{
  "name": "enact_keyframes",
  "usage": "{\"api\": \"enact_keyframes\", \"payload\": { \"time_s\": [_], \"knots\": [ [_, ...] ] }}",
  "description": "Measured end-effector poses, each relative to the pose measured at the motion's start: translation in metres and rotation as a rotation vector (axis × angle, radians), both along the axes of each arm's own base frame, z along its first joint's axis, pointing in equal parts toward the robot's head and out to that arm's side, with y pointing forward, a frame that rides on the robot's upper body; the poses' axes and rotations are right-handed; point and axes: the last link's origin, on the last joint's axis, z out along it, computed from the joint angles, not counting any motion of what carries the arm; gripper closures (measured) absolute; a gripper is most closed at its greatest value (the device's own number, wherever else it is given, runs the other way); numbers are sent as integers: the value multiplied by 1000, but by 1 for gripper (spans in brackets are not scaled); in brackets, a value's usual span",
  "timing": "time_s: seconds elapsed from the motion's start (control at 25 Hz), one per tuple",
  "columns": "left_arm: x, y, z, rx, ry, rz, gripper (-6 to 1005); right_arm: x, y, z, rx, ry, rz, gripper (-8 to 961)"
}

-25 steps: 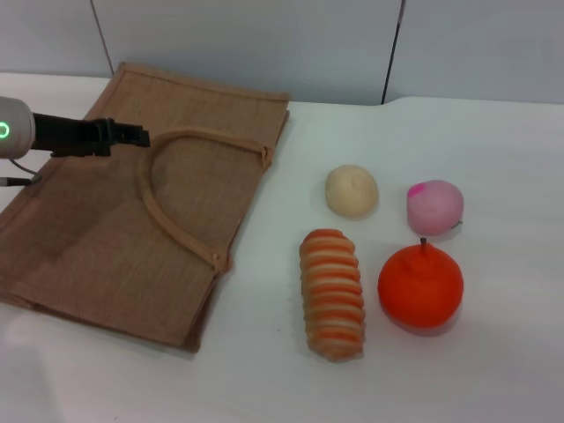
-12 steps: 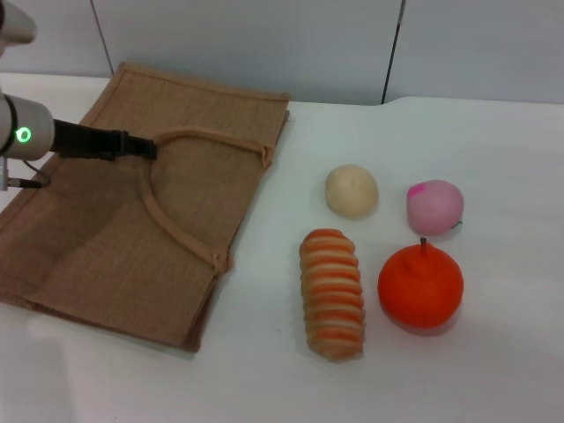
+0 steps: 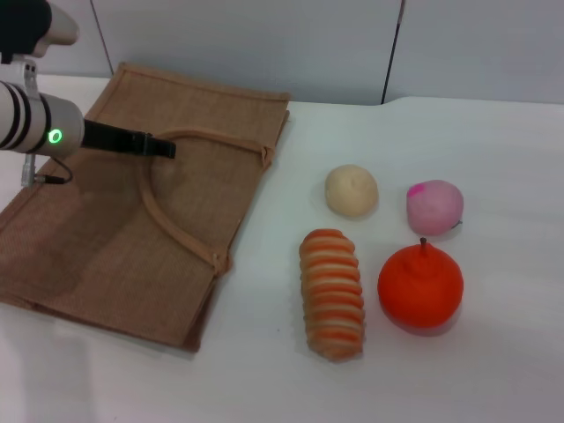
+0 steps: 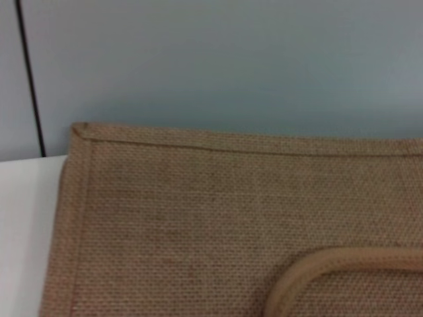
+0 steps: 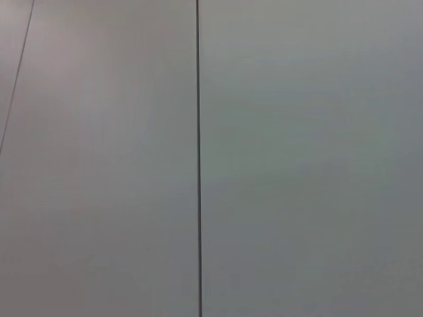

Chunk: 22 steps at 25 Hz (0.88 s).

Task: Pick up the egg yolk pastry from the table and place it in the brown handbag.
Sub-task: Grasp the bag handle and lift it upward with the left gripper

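The egg yolk pastry [image 3: 352,190], a small pale cream bun, sits on the white table to the right of the brown handbag [image 3: 106,238]. The woven tan handbag lies flat at the left, its looped handle [image 3: 181,233] resting on top. My left gripper [image 3: 163,147] hovers over the bag's upper part, its tip at the far end of the handle loop, well left of the pastry. The left wrist view shows the handbag's [image 4: 198,218] far corner and a bit of handle strap. My right gripper is out of view; its wrist view shows only wall panels.
A pink round bun [image 3: 434,206] lies right of the pastry. An orange fruit [image 3: 420,286] and a long orange-striped bread roll [image 3: 332,293] sit nearer the front. A grey panelled wall [image 3: 264,44] stands behind the table.
My left arm has moved rightward over the handbag, and its gripper tip now reaches the top of the handle loop. The food items and the bag have not moved.
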Motion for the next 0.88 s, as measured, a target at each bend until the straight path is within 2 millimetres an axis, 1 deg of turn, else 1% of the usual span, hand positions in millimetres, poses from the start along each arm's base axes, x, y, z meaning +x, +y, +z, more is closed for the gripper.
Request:
{"api": "enact_keyframes", "payload": {
  "time_s": [0.16, 0.68, 0.88],
  "knots": [
    [1, -1, -4, -9, -1, -2, 217, 0, 0, 0, 0, 1, 0, 98],
    [-2, -3, -7, -26, -7, 15, 216, 0, 0, 0, 1, 0, 0, 98],
    [-2, -2, -8, -43, -10, 25, 372, 0, 0, 0, 1, 0, 0, 98]
  ]
}}
